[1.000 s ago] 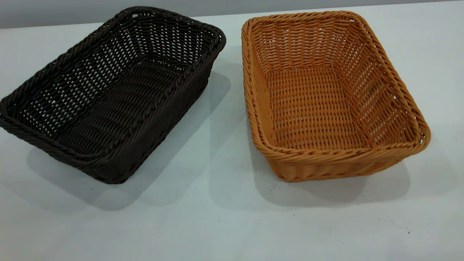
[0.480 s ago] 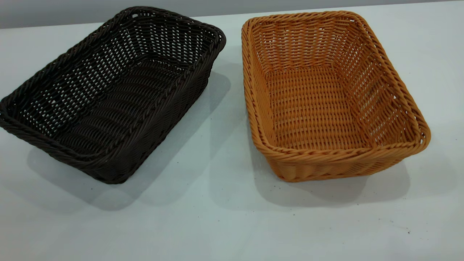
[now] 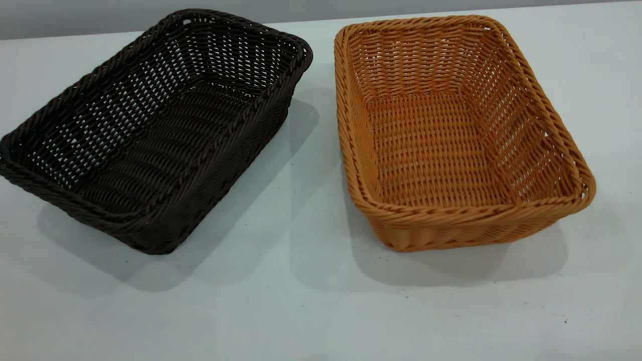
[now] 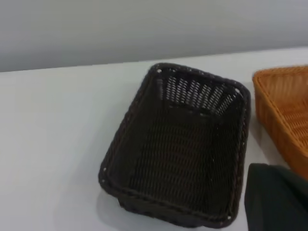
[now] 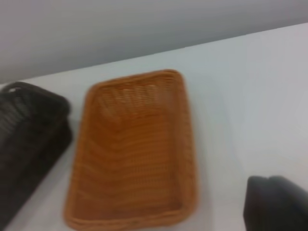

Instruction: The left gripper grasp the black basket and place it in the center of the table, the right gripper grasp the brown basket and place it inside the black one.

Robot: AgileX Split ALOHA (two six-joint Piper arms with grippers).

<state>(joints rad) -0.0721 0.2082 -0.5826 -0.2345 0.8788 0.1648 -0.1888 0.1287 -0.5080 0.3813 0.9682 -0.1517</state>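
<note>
The black basket (image 3: 150, 130) stands empty on the left of the white table (image 3: 301, 311), turned at an angle. The brown basket (image 3: 451, 135) stands empty on the right, a hand's width from it. Neither gripper shows in the exterior view. In the left wrist view the black basket (image 4: 178, 144) lies below and ahead, with a dark part of my left gripper (image 4: 276, 199) at the picture's corner beside its rim. In the right wrist view the brown basket (image 5: 132, 149) lies ahead, with a dark part of my right gripper (image 5: 276, 204) off to its side above the table.
A grey wall (image 3: 100, 15) runs behind the table's far edge. Bare tabletop lies in front of both baskets and between them. The black basket's end also shows in the right wrist view (image 5: 29, 139).
</note>
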